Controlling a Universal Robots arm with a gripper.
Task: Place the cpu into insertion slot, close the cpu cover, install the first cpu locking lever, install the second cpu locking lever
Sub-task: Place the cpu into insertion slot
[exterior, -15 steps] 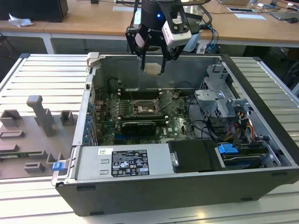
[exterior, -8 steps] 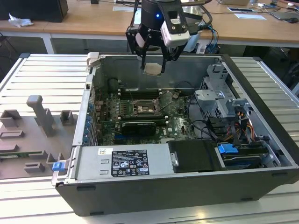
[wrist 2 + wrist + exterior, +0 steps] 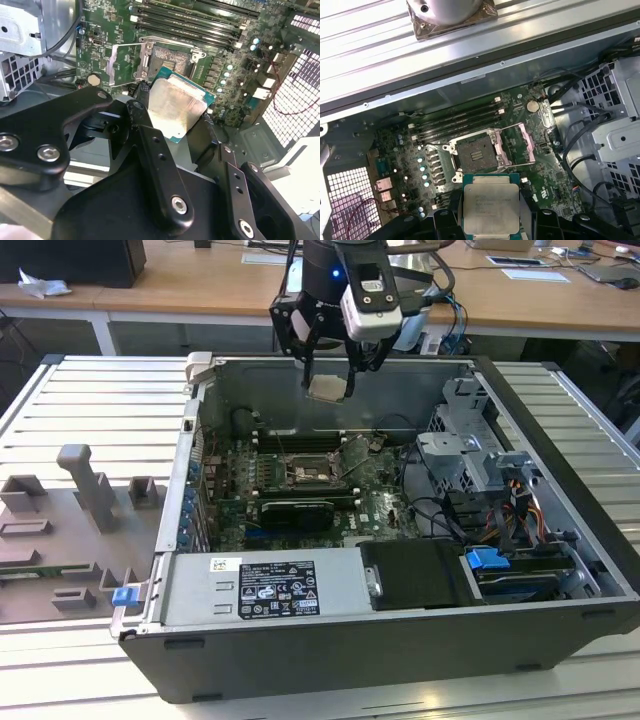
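The cpu (image 3: 327, 388) is a small flat square chip with a dull silver face, held in the air above the open computer case. My gripper (image 3: 329, 375) is shut on it, gripping two opposite edges. Both wrist views show the cpu (image 3: 175, 107) (image 3: 491, 207) between the black fingers (image 3: 145, 120), well above the board. Below it the insertion slot (image 3: 473, 155) (image 3: 172, 60) (image 3: 305, 476) lies open and empty on the green board. The cpu cover (image 3: 516, 145) (image 3: 125, 62) is a silvery frame swung up and back beside the slot.
Long black memory slots (image 3: 457, 122) run along the slot's far side. A black graphics card (image 3: 297, 512) lies near it, and the power supply (image 3: 265, 585) sits at the case front. A drive cage (image 3: 470, 455) and cables fill the exterior view's right. Grey fixtures (image 3: 90, 490) stand outside.
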